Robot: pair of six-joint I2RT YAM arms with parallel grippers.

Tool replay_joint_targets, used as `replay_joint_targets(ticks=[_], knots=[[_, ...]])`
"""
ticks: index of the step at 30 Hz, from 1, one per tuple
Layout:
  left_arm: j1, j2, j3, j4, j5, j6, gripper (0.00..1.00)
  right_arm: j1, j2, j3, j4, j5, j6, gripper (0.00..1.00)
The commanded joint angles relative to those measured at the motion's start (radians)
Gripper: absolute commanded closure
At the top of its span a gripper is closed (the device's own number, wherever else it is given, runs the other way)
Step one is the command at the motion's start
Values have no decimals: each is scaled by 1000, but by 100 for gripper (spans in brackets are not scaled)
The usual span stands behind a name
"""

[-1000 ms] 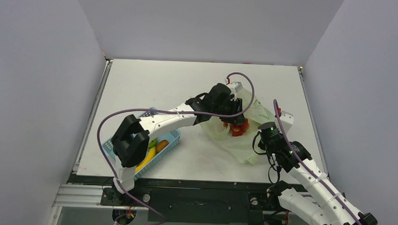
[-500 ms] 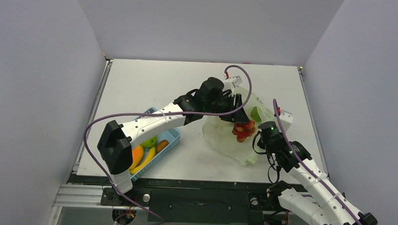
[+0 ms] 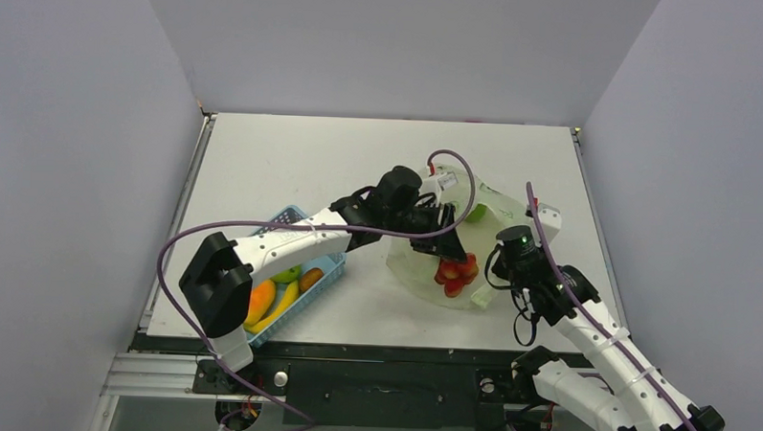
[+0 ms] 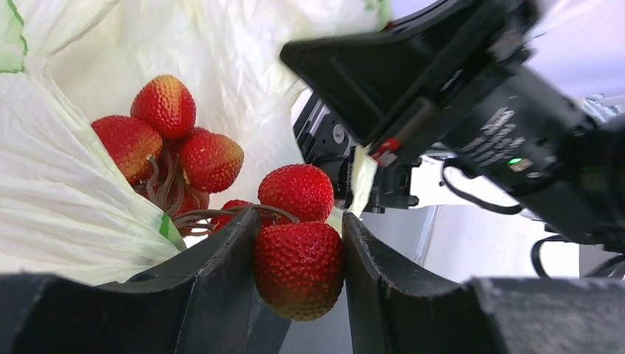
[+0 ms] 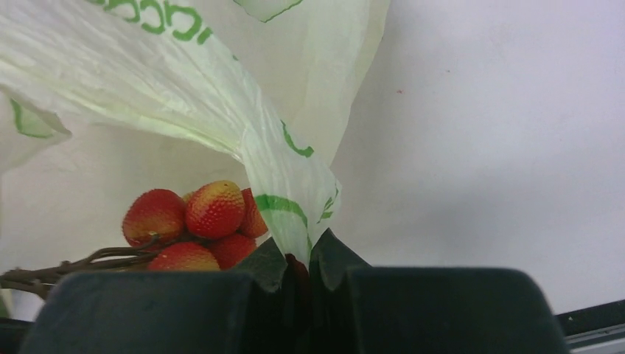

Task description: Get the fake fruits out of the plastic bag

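The pale yellow-green plastic bag (image 3: 424, 260) lies crumpled right of the table's middle. My left gripper (image 3: 450, 249) reaches into its mouth and is shut on one berry of the red berry cluster (image 3: 455, 273); in the left wrist view the gripper (image 4: 298, 243) clamps that berry (image 4: 298, 269), with the rest of the cluster (image 4: 173, 144) hanging on brown stems against the bag (image 4: 66, 206). My right gripper (image 3: 495, 277) is shut on a bag edge; the right wrist view shows the gripper (image 5: 298, 262) pinching the fold (image 5: 284, 195), the cluster (image 5: 195, 221) to its left. A green fruit (image 3: 476, 212) shows through the bag.
A blue lattice basket (image 3: 330, 267) stands at the front left with a green fruit (image 3: 287, 273), yellow bananas (image 3: 277, 303) and an orange fruit (image 3: 261, 295) in it. The left arm's purple cable (image 3: 214, 234) loops over the table. Grey walls enclose the table.
My left gripper has drawn back toward the front with the berry cluster, which now hangs higher and nearer the bag's mouth. The bag has shifted and flattened. The right gripper keeps its hold.
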Motion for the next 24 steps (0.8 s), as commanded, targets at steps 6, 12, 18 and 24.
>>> replay_joint_targets(ticks=[6,12,18,24], knots=[[1,-6,-28,97,137,3,100,-6,33,80,44,-20,-53,100],[21,-24,-25,-7,114,84,100,-16,54,121,-11,33,-99,75],[47,-40,-58,31,103,63,100,-17,-7,218,-103,51,-108,41],[58,-48,-64,41,116,74,100,-16,-41,329,-84,-158,-119,33]])
